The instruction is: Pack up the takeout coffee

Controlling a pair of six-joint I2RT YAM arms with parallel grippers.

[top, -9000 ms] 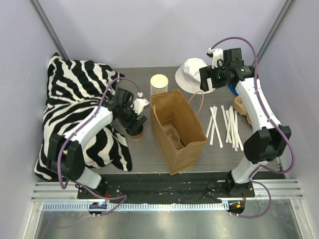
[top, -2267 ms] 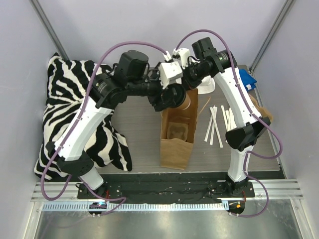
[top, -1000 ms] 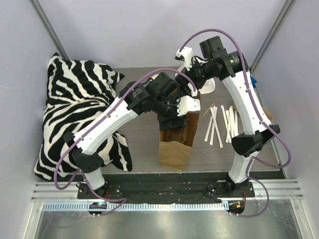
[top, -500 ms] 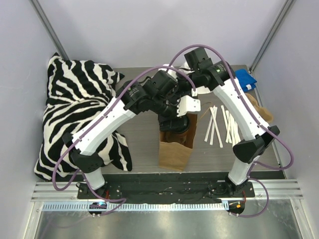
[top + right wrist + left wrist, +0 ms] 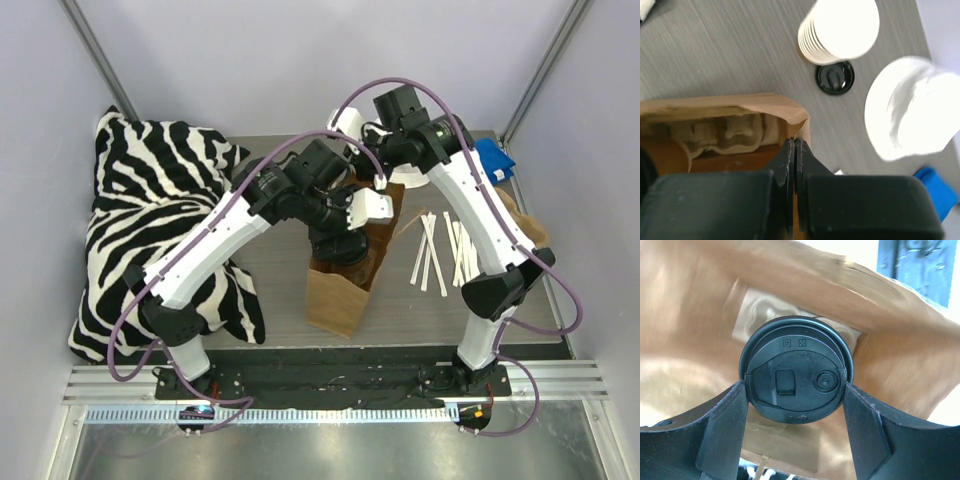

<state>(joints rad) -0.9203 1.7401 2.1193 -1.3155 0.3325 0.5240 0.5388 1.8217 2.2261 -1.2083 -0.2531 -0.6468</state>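
Brown kraft paper fills the left wrist view, the inner walls of the paper bag (image 5: pixel 700 315) closing round on every side. Inside the bag the left gripper (image 5: pixel 795 402) holds the takeout coffee (image 5: pixel 797 367), its two black fingers (image 5: pixel 722 432) pressed against opposite sides of the round black lid, so only the lid shows and the cup body below it is hidden. The coffee hangs within the bag's mouth, above a paler patch on the bag's floor; whether it touches anything beneath cannot be told. From above, the bag leans, its base toward the arms' bases and its mouth tipped away to the right. The right gripper (image 5: pixel 795 150) is at the bag's far left corner, jaws squeezed together on the paper rim there. A moulded pulp tray (image 5: pixel 715 135) lies inside the bag against its far wall. Beyond the bag's far rim, on the grey table (image 5: pixel 715 55), stands a stack of lidless cups (image 5: pixel 837 30) with a loose black lid (image 5: pixel 835 77) between the stack and the bag. A white hat (image 5: pixel 912 115) lies beyond the bag to its right, white sticks (image 5: pixel 445 250) to the bag's right, and a zebra cushion (image 5: pixel 160 210) to its left.
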